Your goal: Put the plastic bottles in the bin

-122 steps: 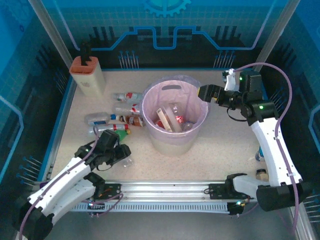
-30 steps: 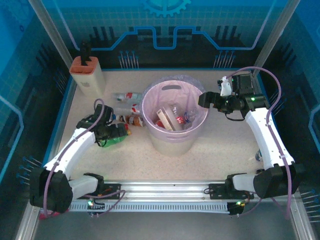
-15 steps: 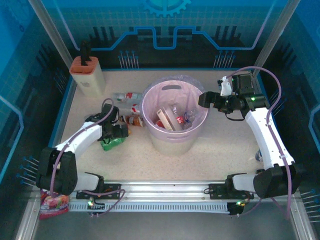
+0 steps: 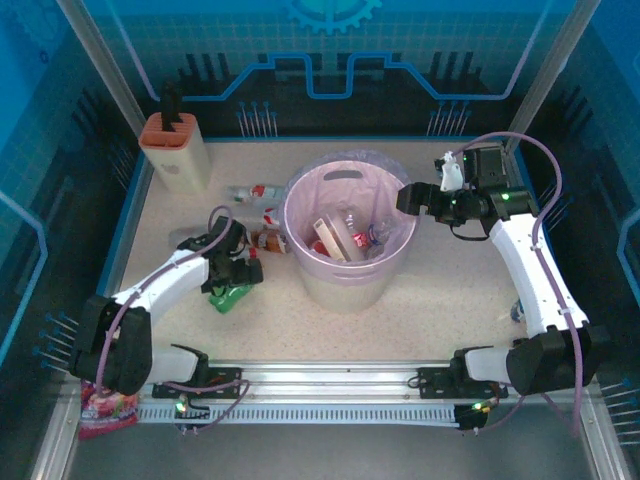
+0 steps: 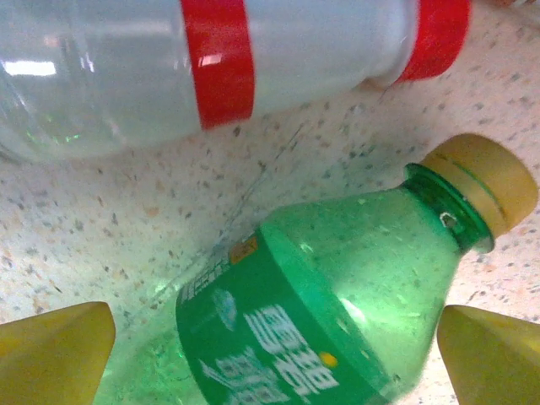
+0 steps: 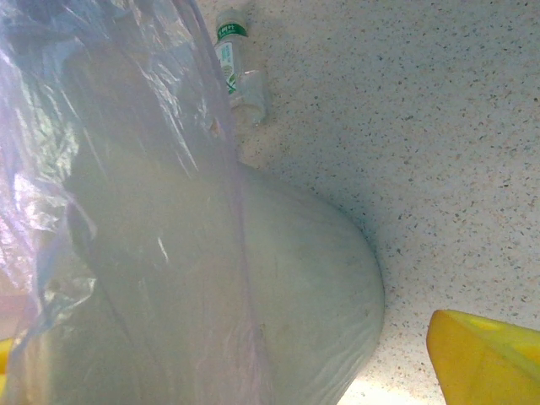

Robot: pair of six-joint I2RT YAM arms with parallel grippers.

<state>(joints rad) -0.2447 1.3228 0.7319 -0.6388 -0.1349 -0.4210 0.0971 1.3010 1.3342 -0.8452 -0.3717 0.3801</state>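
A green bottle (image 5: 337, 287) with a yellow cap lies on the speckled table between the yellow fingertips (image 5: 55, 354) of my left gripper (image 5: 274, 359), which is open and straddles it without closing. From above, that gripper (image 4: 237, 272) sits over the green bottle (image 4: 230, 296). A clear bottle with red bands (image 5: 211, 67) lies just beyond. More plastic bottles (image 4: 256, 192) and an amber one (image 4: 270, 240) lie left of the bin (image 4: 395, 255), which holds several bottles. My right gripper (image 4: 408, 198) is open beside the bin's right rim, empty, facing the bin wall (image 6: 278, 295).
A beige-and-orange knife block (image 4: 176, 150) stands at the back left. A red snack bag (image 4: 108, 408) lies off the table's near left corner. A small green-labelled bottle (image 6: 229, 51) lies on the table past the bin. Blue walls enclose the table.
My left gripper has moved farther back, settling over the green bottle, which has shifted a little toward the near edge. The right arm has moved lower.
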